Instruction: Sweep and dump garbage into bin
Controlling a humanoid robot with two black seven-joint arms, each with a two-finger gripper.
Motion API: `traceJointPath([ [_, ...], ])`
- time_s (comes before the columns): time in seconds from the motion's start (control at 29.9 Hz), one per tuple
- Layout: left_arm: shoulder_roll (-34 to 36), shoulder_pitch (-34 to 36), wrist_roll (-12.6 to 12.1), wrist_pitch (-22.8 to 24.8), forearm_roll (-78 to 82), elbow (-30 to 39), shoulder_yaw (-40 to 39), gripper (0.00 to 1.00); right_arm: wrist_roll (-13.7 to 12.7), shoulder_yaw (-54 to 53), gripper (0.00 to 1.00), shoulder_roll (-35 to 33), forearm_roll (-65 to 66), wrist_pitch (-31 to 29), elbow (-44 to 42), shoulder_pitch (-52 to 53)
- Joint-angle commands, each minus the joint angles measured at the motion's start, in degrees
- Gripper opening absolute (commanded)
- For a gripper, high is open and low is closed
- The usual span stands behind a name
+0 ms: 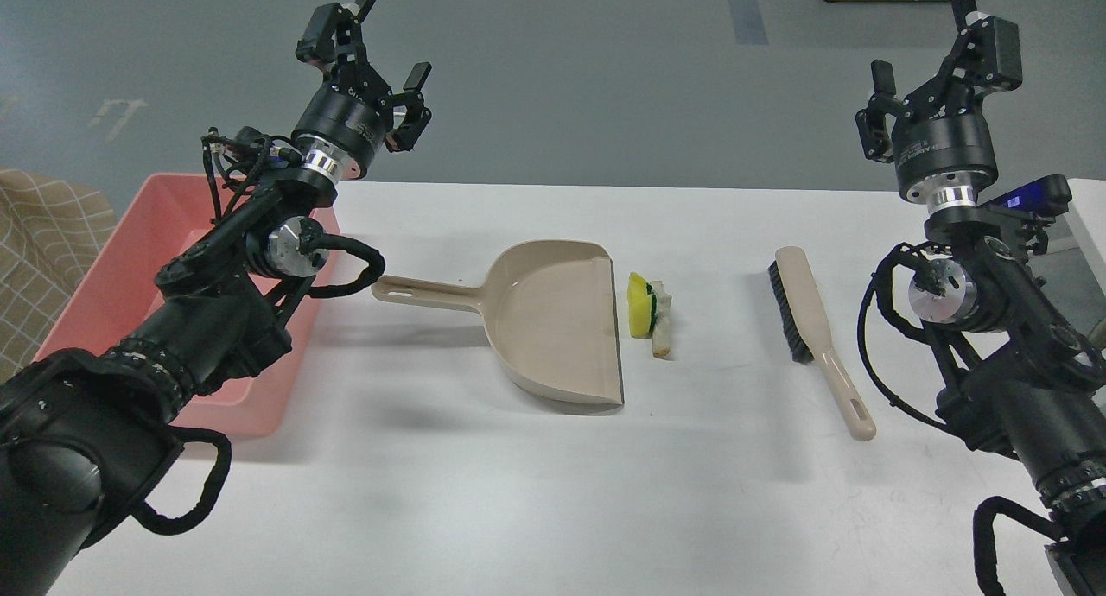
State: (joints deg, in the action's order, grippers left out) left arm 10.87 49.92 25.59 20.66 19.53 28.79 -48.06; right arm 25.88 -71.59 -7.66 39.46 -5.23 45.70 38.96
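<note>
The garbage (648,311), a yellow and green sponge chunk with a whitish strip, lies on the white table just right of the beige dustpan (553,320). The dustpan's handle points left. A beige brush (812,328) with black bristles lies to the right. The pink bin (130,294) stands at the table's left edge, partly hidden by my left arm. My left gripper (373,47) is open and empty, raised above the table's far edge, right of the bin. My right gripper (937,60) is open and empty, raised at the far right, beyond the brush.
The white table (518,492) spans the view, with grey floor behind it. A checked tan cloth (43,250) shows at the far left beside the bin. A dark device (1032,199) with a blue light is mounted on my right arm.
</note>
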Motion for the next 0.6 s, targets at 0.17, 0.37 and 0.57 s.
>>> traceJointPath([
  [0.17,7.05,-0.17,-0.80,-3.16,2.01,10.75,8.85,0.98,-0.04,-0.04,1.00,-0.08,0.00,0.04,0.18,0.85],
  [0.37,18.81,-1.22,-2.56,-11.77,2.18,27.78,15.01,0.98,-0.04,0.05,1.00,0.10,0.00,-0.05,0.53,0.50],
  [0.57,31.64,-4.47,-2.65,-14.41,5.69,42.29,19.14,0.98,-0.04,0.14,1.00,0.10,0.00,-0.05,0.62,0.41],
])
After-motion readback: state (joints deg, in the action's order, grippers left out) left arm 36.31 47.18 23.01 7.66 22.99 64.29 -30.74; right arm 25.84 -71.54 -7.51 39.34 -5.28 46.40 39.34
